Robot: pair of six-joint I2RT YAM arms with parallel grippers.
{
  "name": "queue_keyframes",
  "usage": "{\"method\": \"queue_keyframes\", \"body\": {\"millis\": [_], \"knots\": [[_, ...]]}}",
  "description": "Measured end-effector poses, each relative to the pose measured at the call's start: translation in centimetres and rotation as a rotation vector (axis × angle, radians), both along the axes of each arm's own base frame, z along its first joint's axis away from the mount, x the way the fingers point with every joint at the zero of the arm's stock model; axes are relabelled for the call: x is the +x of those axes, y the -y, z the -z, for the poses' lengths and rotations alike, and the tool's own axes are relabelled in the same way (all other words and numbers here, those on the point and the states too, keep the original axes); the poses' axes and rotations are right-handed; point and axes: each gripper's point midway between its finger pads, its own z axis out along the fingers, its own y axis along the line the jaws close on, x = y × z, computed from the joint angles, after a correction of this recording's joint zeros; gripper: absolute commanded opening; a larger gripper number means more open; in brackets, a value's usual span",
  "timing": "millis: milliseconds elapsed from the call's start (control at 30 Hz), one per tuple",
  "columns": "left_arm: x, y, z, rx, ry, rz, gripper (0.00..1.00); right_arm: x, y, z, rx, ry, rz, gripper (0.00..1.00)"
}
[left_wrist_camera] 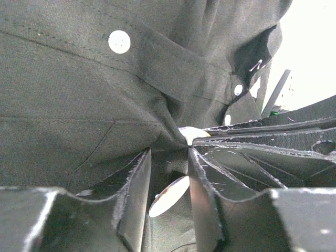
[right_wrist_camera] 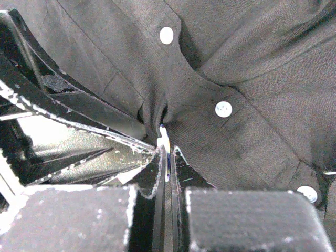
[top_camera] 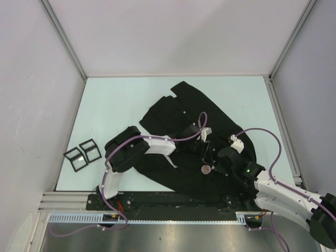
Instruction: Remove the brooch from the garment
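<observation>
The large black long-sleeved button-up shirt [top_camera: 181,102] lay crumpled in the middle of the pale green table [top_camera: 115,100]. The round greyish brooch [top_camera: 207,169] sat on its cloth toward six o'clock, between both claws. The left gripper [left_wrist_camera: 168,153] stood parted, straddling that disc. The right gripper [right_wrist_camera: 167,149], at the brooch's three o'clock, was pinched nearly closed on a small white sliver [right_wrist_camera: 164,137] at a cloth pucker. Two black square frames [top_camera: 83,154] lay at the shirt's nine o'clock.

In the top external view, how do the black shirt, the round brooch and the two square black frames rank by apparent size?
1. Black shirt, by far largest.
2. The two square frames, which look alike.
3. The round brooch, smallest.
</observation>
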Motion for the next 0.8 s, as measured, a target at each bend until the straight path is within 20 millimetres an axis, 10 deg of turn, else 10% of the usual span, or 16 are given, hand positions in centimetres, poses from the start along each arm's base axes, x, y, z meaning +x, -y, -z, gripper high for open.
{"method": "queue_keyframes", "body": {"millis": [800], "knots": [[0.49, 0.34, 0.53, 0.046, -0.014, -0.042, 0.12, -0.22, -0.49, -0.68, 0.027, 0.054, -0.043, 0.00]]}}
